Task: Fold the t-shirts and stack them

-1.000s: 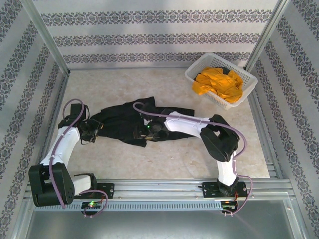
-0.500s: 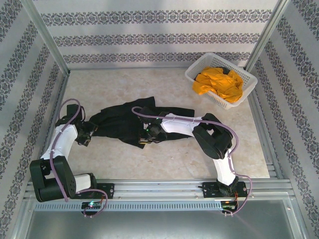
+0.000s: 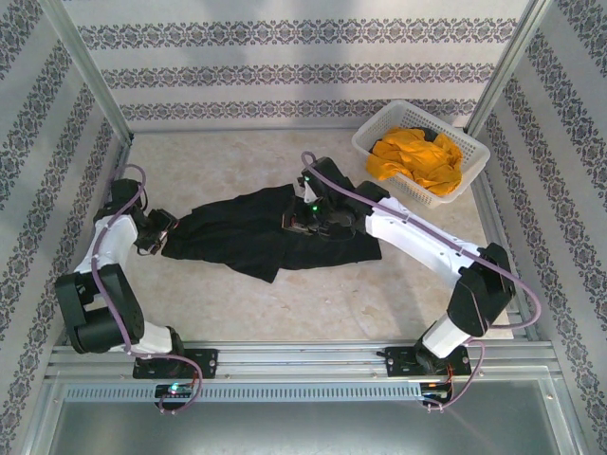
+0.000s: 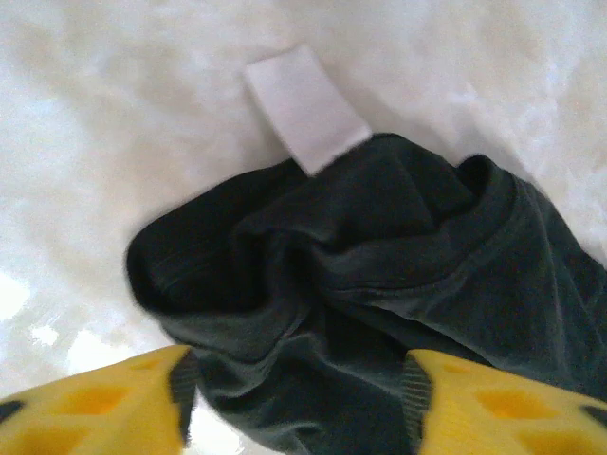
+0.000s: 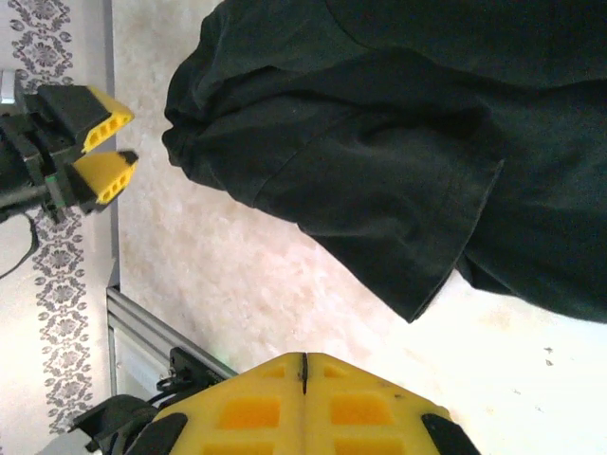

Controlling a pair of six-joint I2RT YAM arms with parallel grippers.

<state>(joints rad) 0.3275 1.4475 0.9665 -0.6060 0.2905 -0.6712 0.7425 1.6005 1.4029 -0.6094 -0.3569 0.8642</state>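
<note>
I see the black t-shirt [image 3: 248,237] lying rumpled on the bench [image 3: 332,303], its long axis running left to right. The left hand [image 4: 296,368] is at its left end, fingers apart, near what may be a white label [image 4: 305,109]. The right hand [image 5: 303,358] hovers over the right half, fingers pressed together and empty. The orange-yellow t-shirt [image 3: 417,156] is bunched in the basket [image 3: 391,180].

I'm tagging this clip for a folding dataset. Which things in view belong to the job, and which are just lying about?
Belong to the job:
black t-shirt, lying crumpled
orange-yellow t-shirt, bunched up
left gripper, open
right gripper, shut

Just lying about:
white lattice basket, holding the orange-yellow t-shirt
</note>
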